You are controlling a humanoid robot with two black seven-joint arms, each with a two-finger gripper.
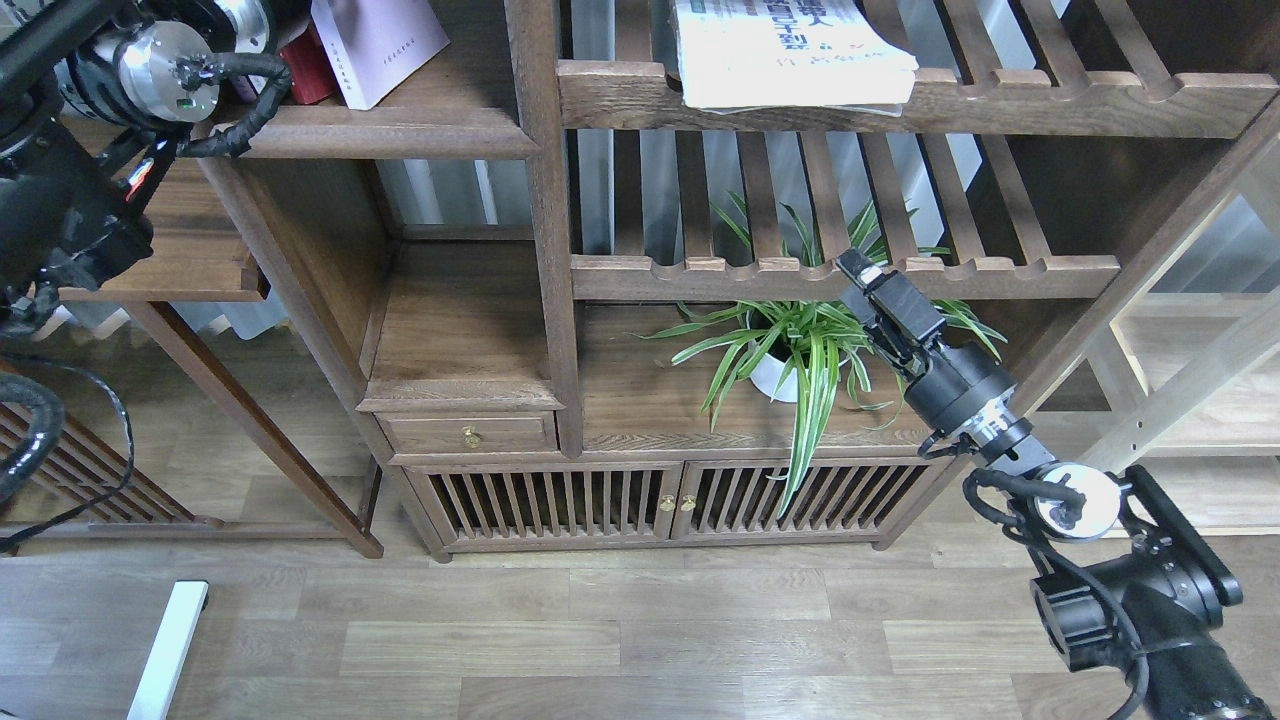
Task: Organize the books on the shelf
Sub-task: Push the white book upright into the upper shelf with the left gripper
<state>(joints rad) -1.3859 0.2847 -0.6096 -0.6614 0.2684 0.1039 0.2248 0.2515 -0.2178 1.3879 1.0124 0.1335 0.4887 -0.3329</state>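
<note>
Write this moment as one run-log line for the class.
left arm: at solid shelf, gripper unseen | lavender book, red book: on it | white book: slatted shelf | right gripper: by plant, state unclear

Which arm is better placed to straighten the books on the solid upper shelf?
Left, I'd judge. Its arm already reaches up beside the lavender book and red book on the shelf. The right claw sits lower, by the potted plant.
</note>
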